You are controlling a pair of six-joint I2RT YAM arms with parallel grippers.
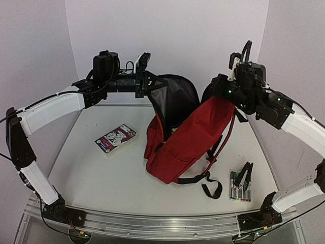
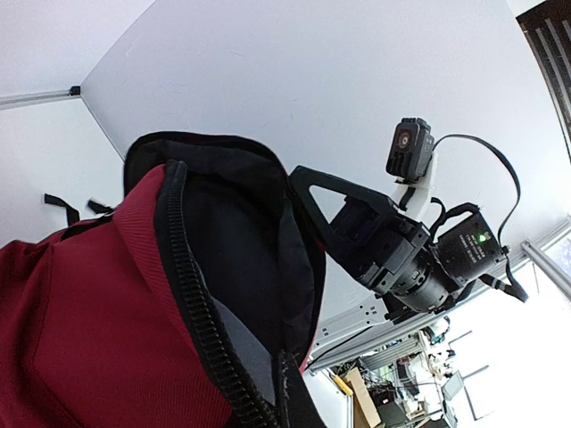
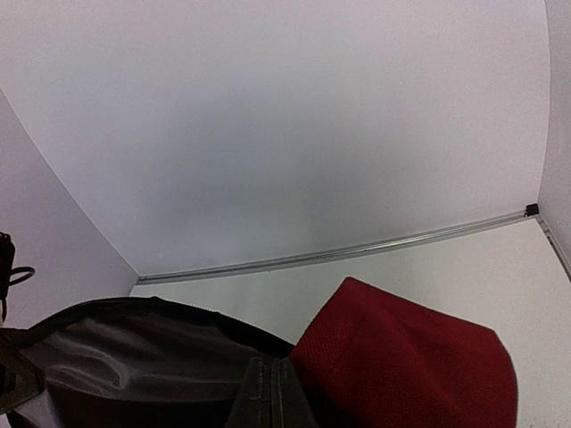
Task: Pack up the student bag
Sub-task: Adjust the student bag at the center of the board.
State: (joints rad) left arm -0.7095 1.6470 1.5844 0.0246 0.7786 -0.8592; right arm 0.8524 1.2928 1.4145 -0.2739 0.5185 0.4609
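Observation:
The student bag (image 1: pixel 188 147), a dark-red backpack with black lining, is held up off the table by its open mouth, its bottom resting on the table. My left gripper (image 1: pixel 150 83) is shut on the left rim of the opening; in the left wrist view (image 2: pixel 290 397) the zip and black lining run beside it on the bag (image 2: pixel 80 330). My right gripper (image 1: pixel 219 90) is shut on the bag's right top edge; in the right wrist view (image 3: pixel 272 397) the fingers are pressed together against the red fabric (image 3: pixel 410 366).
A flat illustrated box (image 1: pixel 117 138) lies on the table left of the bag. A pack of markers (image 1: pixel 238 186) with a black clip (image 1: pixel 247 175) lies at the right front. Black straps (image 1: pixel 208 182) trail in front of the bag.

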